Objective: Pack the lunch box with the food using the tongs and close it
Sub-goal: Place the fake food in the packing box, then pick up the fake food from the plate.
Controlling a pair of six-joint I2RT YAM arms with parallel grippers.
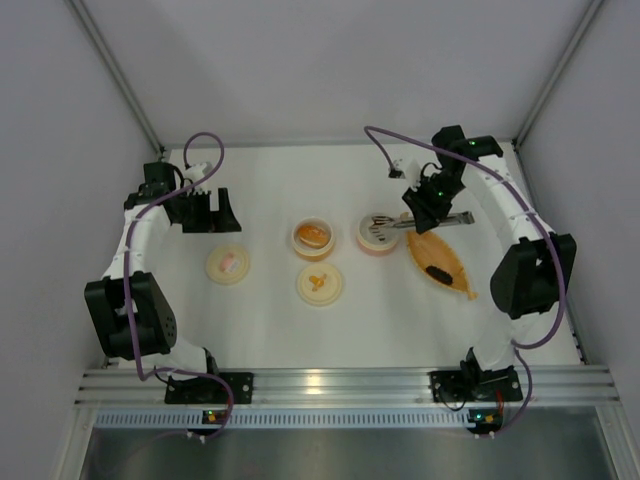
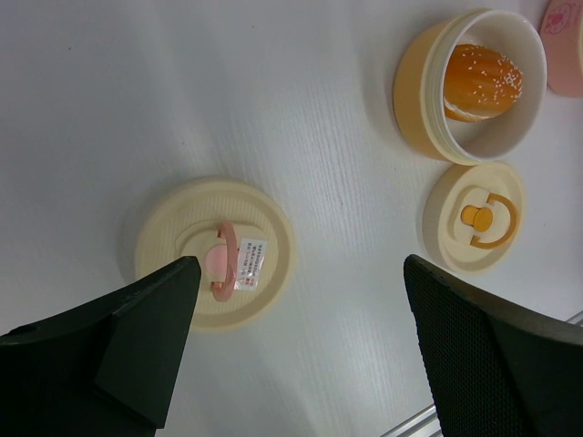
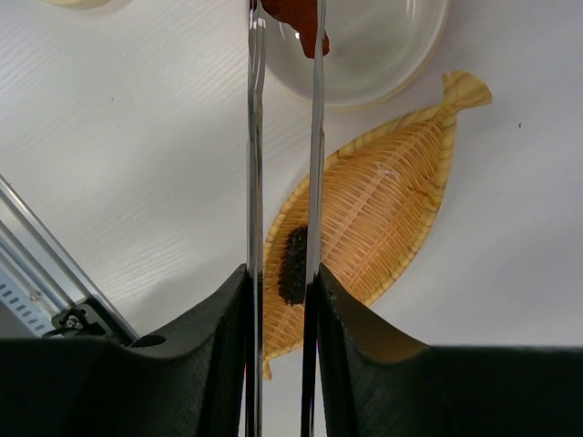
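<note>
My right gripper (image 1: 432, 207) (image 3: 282, 278) is shut on the slim metal tongs (image 1: 405, 223) (image 3: 255, 137). The tongs reach over the pink lunch box bowl (image 1: 365, 241) (image 3: 392, 64). A red bit of food (image 3: 293, 16) shows between the tongs' arms above that bowl; whether it is pinched I cannot tell. One dark sausage piece (image 1: 437, 271) (image 3: 293, 264) lies in the fish-shaped tray (image 1: 452, 270) (image 3: 383, 200). An orange bun (image 1: 314, 236) (image 2: 481, 80) sits in the orange bowl (image 1: 298, 245) (image 2: 419, 91). My left gripper (image 1: 212, 222) (image 2: 299, 264) hangs open and empty at the far left.
Two cream lids lie flat on the table. The one with a pink handle (image 1: 228, 265) (image 2: 214, 250) is under my left gripper. The one with an orange handle (image 1: 320, 283) (image 2: 475, 217) lies in front of the orange bowl. A metal rail (image 1: 340, 385) runs along the near edge.
</note>
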